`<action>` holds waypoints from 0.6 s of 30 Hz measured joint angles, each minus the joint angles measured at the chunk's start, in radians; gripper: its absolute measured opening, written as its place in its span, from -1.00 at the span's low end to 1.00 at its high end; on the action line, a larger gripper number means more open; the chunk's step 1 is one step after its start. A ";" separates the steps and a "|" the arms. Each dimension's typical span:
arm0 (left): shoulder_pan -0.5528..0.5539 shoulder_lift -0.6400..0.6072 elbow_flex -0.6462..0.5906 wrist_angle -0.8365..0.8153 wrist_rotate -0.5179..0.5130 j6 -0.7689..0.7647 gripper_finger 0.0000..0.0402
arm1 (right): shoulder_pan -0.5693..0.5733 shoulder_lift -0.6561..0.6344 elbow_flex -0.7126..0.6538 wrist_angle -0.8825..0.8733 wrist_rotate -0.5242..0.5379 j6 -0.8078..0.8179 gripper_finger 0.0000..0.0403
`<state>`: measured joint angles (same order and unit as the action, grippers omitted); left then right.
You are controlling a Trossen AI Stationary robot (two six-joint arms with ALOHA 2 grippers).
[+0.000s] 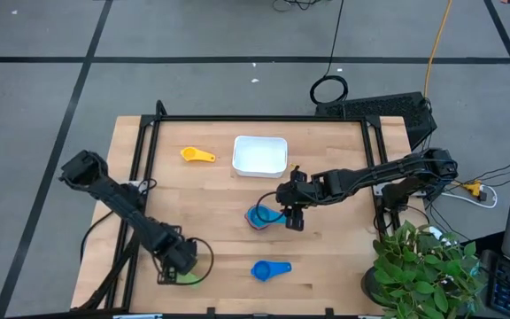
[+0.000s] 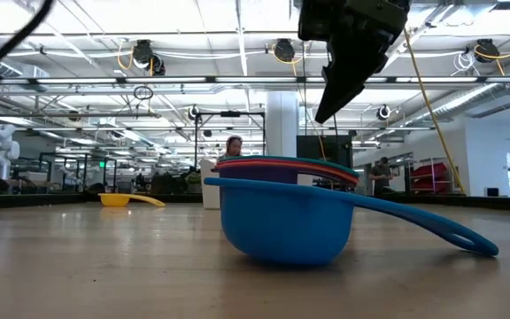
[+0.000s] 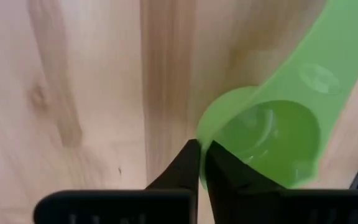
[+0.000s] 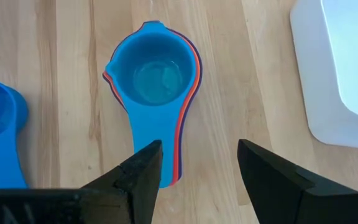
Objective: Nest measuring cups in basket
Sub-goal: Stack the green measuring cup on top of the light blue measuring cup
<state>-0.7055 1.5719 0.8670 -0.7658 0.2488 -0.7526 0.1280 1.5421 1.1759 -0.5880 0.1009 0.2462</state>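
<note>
Left pincer (image 3: 201,163) sits low at the near-left part of the bench (image 1: 326,275), fingers pressed together w/ the rim of the green cup (image 3: 272,140) nipped between the tips; looks like a rim pinch so the bowl hangs free and can drop into another cup, tho how firm the hold is can't be told. Green cup is held just above the near-left part of the bench, well apart from everything else. Right pincer (image 4: 199,168) hangs over the mid-bench, fingers apart at roughly half spread, holding nothing; it's just above the handle end of the nested stack (image 4: 154,87), not touching it. Prob lined up w/ the handle because that's the flat, easy place to grab several cups at once. Stack has a teal cup on top w/ red, orange and navy edges peeking out beneath, all handles pointing the same way, which is why it sits so tidy. Stack is on bare bench, near but outside the basket (image 1: 259,155), which is toward the far side and has no cups in it. A lone blue cup (image 1: 269,270) lies nearer the front edge, and a yellow cup (image 1: 197,156) just beside the basket on its left. Judging from this, nesting is part done; three cups loose, basket step not yet done
</note>
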 joint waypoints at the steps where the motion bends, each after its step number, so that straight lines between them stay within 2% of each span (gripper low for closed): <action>1: 0.017 -0.001 0.009 -0.003 0.002 0.015 -0.96 | 0.000 0.000 0.000 -0.003 0.000 0.000 0.01; 3: 0.054 -0.009 0.029 -0.013 -0.004 0.050 -0.96 | 0.000 0.000 0.000 -0.013 0.000 0.000 0.01; 7: 0.162 -0.038 0.105 -0.046 -0.092 0.139 -0.96 | -0.007 0.000 0.000 -0.016 0.029 -0.001 0.01; 10: 0.273 -0.048 0.174 -0.044 -0.127 0.174 -0.96 | -0.026 0.000 0.000 -0.016 0.083 0.000 0.01; 13: 0.377 -0.047 0.247 -0.043 -0.158 0.240 -0.96 | -0.050 -0.014 0.000 -0.036 0.083 0.000 0.01; 18: 0.525 -0.048 0.327 0.028 -0.179 0.315 -0.96 | -0.058 -0.128 0.000 -0.075 0.121 -0.030 0.01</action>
<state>-0.1807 1.5238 1.1938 -0.7379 0.0700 -0.4377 0.0701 1.4139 1.1763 -0.6632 0.2219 0.2161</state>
